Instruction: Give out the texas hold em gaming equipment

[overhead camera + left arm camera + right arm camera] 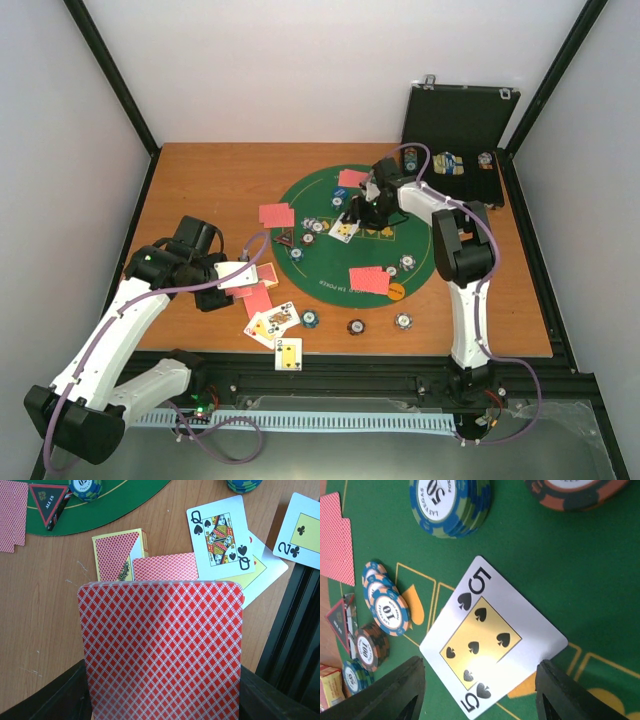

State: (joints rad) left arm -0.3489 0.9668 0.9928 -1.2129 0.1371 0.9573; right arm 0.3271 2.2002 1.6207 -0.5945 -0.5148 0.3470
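The 5 of spades (485, 640) lies face up on the green mat (580, 580). It looks thin, light, slick and bendy. Flat on felt it offers only its edges, so it probably wants pinching across the short sides or sliding to a lip first. The chips (450, 505) nearby look stiff and easy to grip by the rim.

The right gripper (480, 692) hangs low over that card. Its jaws are fairly wide, a finger on either side, holding nothing. Whether they touch the card I cannot tell.

The left gripper (218, 272) has its jaws clamped fairly wide on a red-backed stack (162, 650), above the counter (45, 615) near the queen of spades (220, 535).
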